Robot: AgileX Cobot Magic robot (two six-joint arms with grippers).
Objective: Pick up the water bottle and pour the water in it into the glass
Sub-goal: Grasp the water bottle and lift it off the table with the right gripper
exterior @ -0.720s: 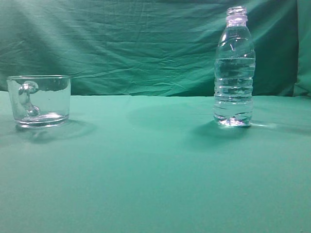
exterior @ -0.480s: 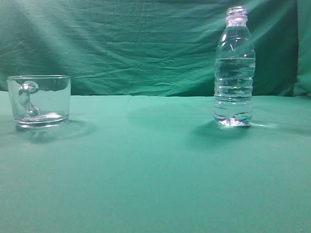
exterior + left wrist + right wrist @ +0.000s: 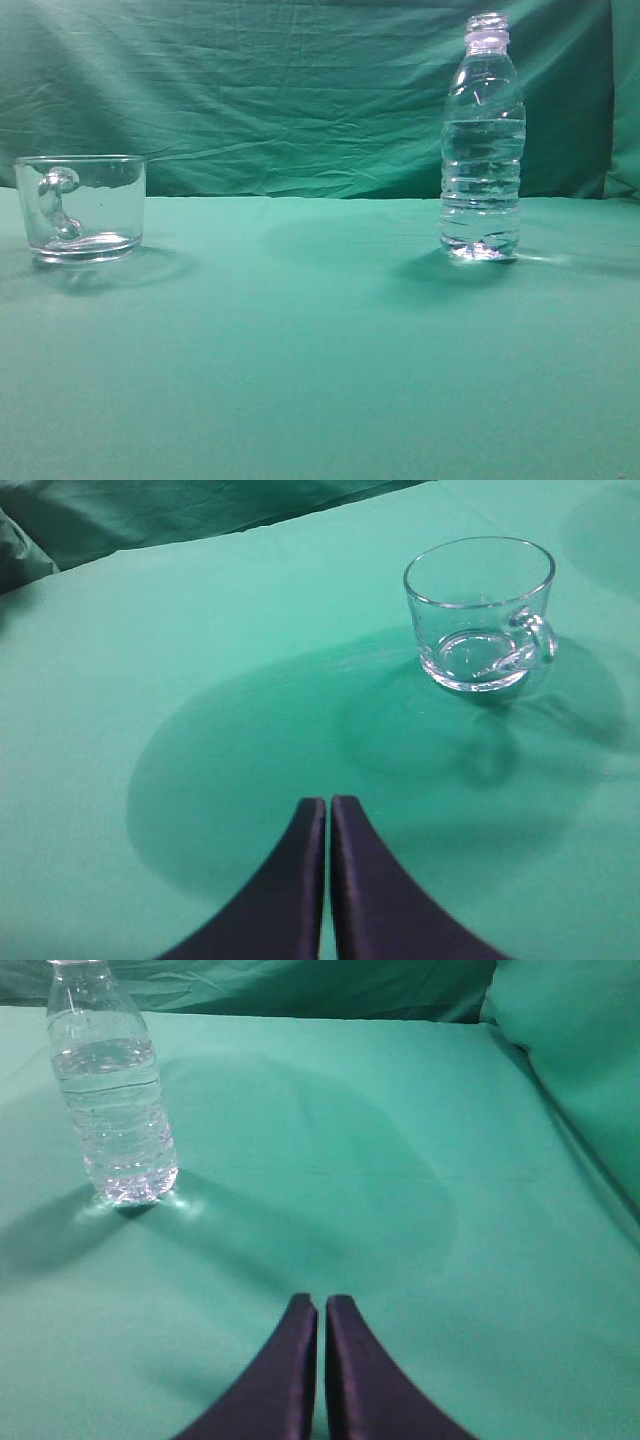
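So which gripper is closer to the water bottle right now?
Right. The right gripper has the water bottle ahead to its left; the left gripper faces the glass instead.

the bottle (image 3: 482, 140) stands upright on the right, clear ribbed plastic, cap off, neck open. the water (image 3: 481, 185) fills it to about the shoulder, clear and still. well apart on the left sits the glass (image 3: 82, 207), a short wide mug, upright and empty, its looped handle turned toward the near side.
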